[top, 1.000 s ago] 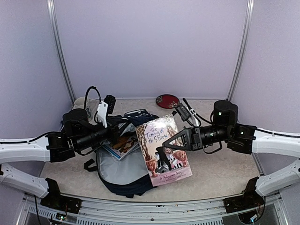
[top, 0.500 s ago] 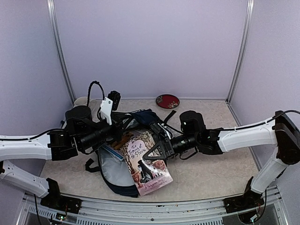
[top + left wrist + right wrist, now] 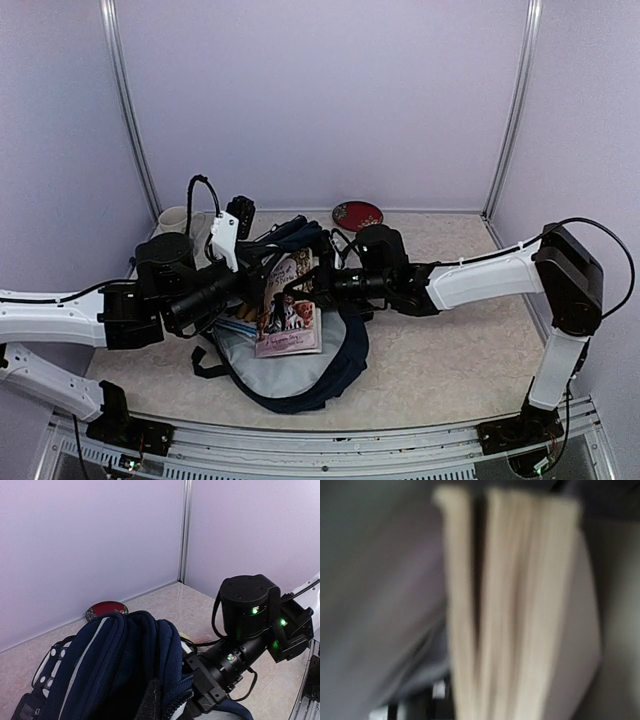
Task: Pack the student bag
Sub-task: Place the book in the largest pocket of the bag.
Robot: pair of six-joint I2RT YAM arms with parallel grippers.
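**One high view, two riding close**

The top camera sits above and behind the arm bases. It looks down and forward across the whole speckled beige worktop [image 3: 450,370] to the pale lilac back wall [image 3: 320,100]. The left wrist camera hangs close over the navy-blue fabric backpack [image 3: 115,655], facing the black-and-white right arm [image 3: 245,610] and the far corner. It shares both, and the round red plate [image 3: 106,610], with the top view. The right wrist camera, blurred, is pressed against the cream page edges of the illustrated paperback book [image 3: 520,605], which is also seen from above.

Robot test booth: plain lavender panel walls [image 3: 320,100], aluminium corner posts [image 3: 516,110], speckled beige tabletop [image 3: 450,360].
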